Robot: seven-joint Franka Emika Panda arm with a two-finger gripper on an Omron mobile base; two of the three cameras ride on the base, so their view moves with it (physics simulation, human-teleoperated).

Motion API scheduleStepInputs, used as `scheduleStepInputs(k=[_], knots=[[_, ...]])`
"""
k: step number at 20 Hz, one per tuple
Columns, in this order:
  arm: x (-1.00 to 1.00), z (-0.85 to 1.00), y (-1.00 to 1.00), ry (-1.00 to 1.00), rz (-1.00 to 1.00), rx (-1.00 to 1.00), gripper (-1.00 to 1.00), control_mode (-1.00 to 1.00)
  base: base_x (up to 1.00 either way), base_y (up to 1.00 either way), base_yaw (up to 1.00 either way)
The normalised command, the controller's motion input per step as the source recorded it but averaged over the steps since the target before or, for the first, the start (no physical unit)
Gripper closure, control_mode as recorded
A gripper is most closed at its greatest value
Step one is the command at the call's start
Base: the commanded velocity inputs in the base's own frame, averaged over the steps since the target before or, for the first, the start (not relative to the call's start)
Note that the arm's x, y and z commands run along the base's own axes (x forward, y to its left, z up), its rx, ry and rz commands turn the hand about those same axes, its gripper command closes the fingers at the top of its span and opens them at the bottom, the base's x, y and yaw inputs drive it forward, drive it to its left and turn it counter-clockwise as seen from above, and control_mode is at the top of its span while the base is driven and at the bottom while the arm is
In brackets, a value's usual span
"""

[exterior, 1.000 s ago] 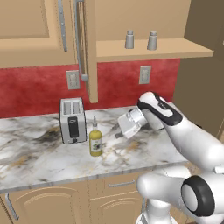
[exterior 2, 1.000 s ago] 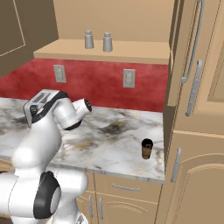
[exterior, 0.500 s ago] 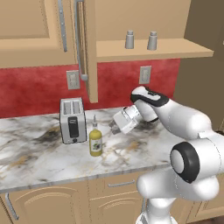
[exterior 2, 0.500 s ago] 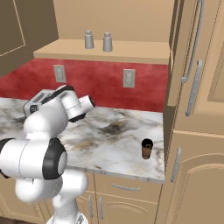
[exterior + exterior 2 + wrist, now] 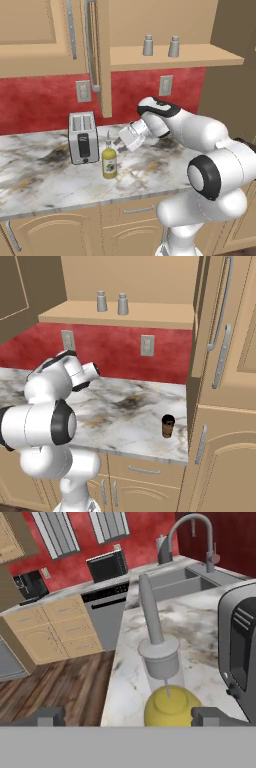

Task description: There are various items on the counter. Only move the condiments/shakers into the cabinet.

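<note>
Looking along the hand, the lower part of the squeeze bottle is cut off, and the toaster is cropped at the right edge. The bottle stands on the counter just beside the toaster, just ahead of the two spread fingertips of the gripper, which grasp nothing.

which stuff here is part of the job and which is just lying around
Part of the job:
- squeeze bottle, on the counter
- small dark-lidded shaker near the counter's far end
- two shakers, already on the cabinet shelf
- end effector, open beside the bottle

Just lying around:
- toaster
</note>
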Motion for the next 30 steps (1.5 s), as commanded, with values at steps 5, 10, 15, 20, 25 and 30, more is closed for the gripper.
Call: scheduleStepInputs(k=[5,10,15,20,25,30], knots=[[0.00,0.00,0.21,-0.02,0.00,0.00,-1.00,-1.00,0.00,0.00,0.00],[0.12,0.00,0.01,-0.03,0.00,0.00,-1.00,-1.00,0.00,0.00,0.00],[0.34,0.00,0.00,-0.03,0.00,0.00,-1.00,-1.00,0.00,0.00,0.00],[0.19,-0.06,0.00,-0.02,0.00,0.00,-1.00,-1.00,0.00,0.00,0.00],[0.02,-0.10,0.04,0.00,0.00,0.00,-1.00,-1.00,0.00,0.00,0.00],[0.00,-0.04,0.18,0.00,0.00,0.00,-1.00,-1.00,0.00,0.00,0.00]])
